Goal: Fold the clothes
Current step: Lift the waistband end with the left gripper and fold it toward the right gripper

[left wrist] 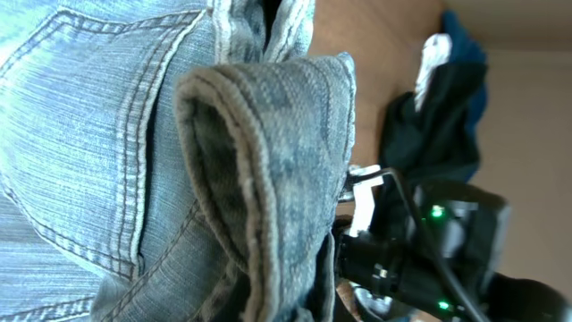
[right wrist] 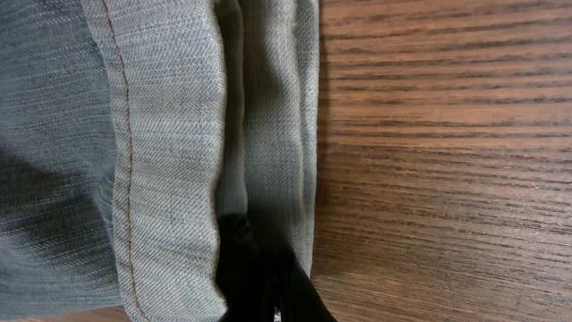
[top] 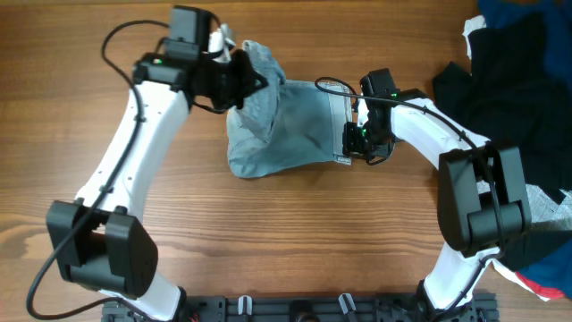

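Jeans (top: 286, 130) lie bunched at upper centre of the overhead frame, on the table (top: 295, 233). Left gripper (top: 239, 79) is at their upper-left corner, clamped on a raised fold of denim. Right gripper (top: 356, 141) is at their right edge. Its dark finger (right wrist: 259, 277) rests on the layered hem; whether it grips, I cannot tell. Black garment (top: 509, 80) sits upper right, apart.

**Both claws clamped, arms reaching in from opposite sides**

The left arm (top: 134, 143) rises from its near-left base and stretches toward the far side, wrist turned to the right. Its left claw (top: 237, 82) is raised and closed on a lifted fold of the jeans (top: 286, 125). The right arm (top: 420, 130) bends from the near-right base toward the middle. The right claw (top: 351, 140) sits low, dark fingers (right wrist: 259, 277) pinched on the cloth's edge.
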Robot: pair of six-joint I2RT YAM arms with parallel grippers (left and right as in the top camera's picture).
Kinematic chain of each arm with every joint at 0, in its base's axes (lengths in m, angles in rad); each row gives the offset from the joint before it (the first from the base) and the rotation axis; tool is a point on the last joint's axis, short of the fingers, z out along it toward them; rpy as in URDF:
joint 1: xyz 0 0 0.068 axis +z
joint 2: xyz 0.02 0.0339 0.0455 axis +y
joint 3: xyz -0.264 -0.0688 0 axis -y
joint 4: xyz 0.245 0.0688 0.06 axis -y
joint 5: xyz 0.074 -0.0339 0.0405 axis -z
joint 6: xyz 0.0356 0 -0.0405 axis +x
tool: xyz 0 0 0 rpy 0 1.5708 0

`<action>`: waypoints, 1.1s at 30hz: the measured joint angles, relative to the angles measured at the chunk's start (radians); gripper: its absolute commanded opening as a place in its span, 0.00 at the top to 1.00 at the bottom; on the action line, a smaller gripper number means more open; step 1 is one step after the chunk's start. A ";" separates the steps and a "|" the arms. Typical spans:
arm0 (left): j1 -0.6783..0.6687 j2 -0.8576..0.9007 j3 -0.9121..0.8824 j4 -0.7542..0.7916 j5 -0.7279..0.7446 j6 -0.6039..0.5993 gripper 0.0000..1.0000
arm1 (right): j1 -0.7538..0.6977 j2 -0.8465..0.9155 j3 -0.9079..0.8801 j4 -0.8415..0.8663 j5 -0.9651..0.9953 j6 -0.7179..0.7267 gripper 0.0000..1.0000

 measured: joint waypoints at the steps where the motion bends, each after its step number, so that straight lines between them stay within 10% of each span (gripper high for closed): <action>1: -0.014 0.000 0.000 0.000 -0.019 -0.005 0.94 | 0.000 0.000 0.000 0.000 0.000 0.000 0.96; 19: -0.141 0.006 0.000 0.052 -0.305 -0.125 0.94 | 0.000 0.000 0.000 -0.003 0.000 0.000 0.96; 26: -0.195 0.081 0.000 0.135 -0.316 -0.146 0.63 | 0.000 0.000 0.000 -0.002 0.000 0.000 0.96; 33: -0.232 0.105 0.002 0.209 -0.308 -0.154 0.62 | 0.000 0.000 0.000 -0.003 0.000 0.000 0.96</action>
